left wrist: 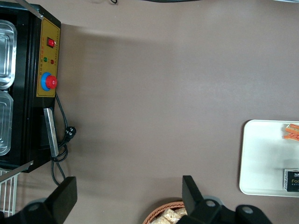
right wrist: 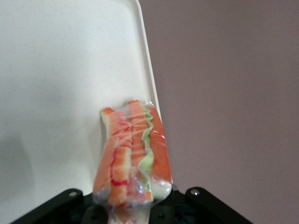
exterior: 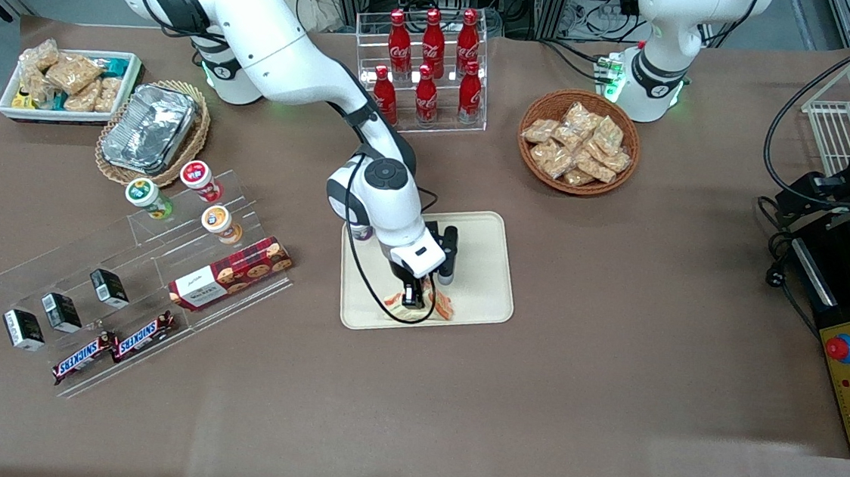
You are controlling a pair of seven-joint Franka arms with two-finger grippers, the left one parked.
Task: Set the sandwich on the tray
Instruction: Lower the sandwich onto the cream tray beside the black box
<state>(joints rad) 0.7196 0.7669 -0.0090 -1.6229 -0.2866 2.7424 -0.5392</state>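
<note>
The sandwich (exterior: 441,306), a clear-wrapped wedge with orange-red and green filling, is at the edge of the beige tray (exterior: 483,273) nearest the front camera. My right gripper (exterior: 413,298) is directly over it, shut on the sandwich. In the right wrist view the sandwich (right wrist: 133,154) sticks out from between the jaws of the gripper (right wrist: 135,207), filling edge up. It hangs over the tray (right wrist: 56,70) just inside the rim. The parked arm's wrist view catches a corner of the tray (left wrist: 261,158) and the tip of the sandwich (left wrist: 292,132).
A rack of cola bottles (exterior: 429,64) stands farther from the front camera than the tray. A wicker basket of snack packets (exterior: 579,141) lies toward the parked arm. A foil container (exterior: 149,126), white bin (exterior: 69,82) and acrylic stand with a cookie box (exterior: 233,273) lie toward the working arm's end.
</note>
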